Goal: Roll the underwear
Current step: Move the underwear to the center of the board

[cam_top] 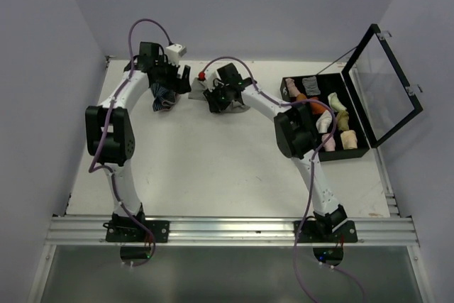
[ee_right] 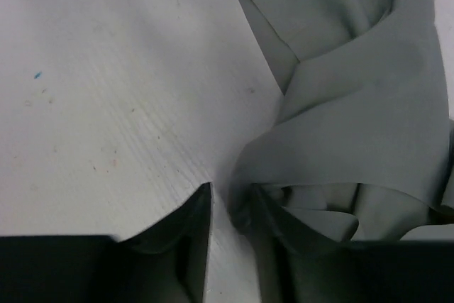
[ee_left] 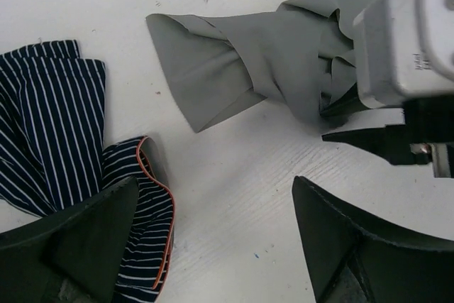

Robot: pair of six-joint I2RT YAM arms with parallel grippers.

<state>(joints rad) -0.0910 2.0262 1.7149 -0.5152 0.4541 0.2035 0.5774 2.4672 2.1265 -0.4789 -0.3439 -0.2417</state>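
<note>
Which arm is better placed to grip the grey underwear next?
Right. The right gripper sits at the edge of the grey underwear, jaws already narrowed. The left gripper stands open beside the striped underwear, farther from the grey one.

In the right wrist view the grey underwear [ee_right: 355,104] is running off the top and right edges. Its lower folds are lying hidden behind one finger of the right hand [ee_right: 230,207], so any pinch is not showing. The striped underwear [ee_left: 50,125] is lying partly under the left hand [ee_left: 214,189] and past the picture's edge. From above, the right arm [cam_top: 298,133] is covering part of the case [cam_top: 344,152], whose contents are appearing too small to tell.
</note>
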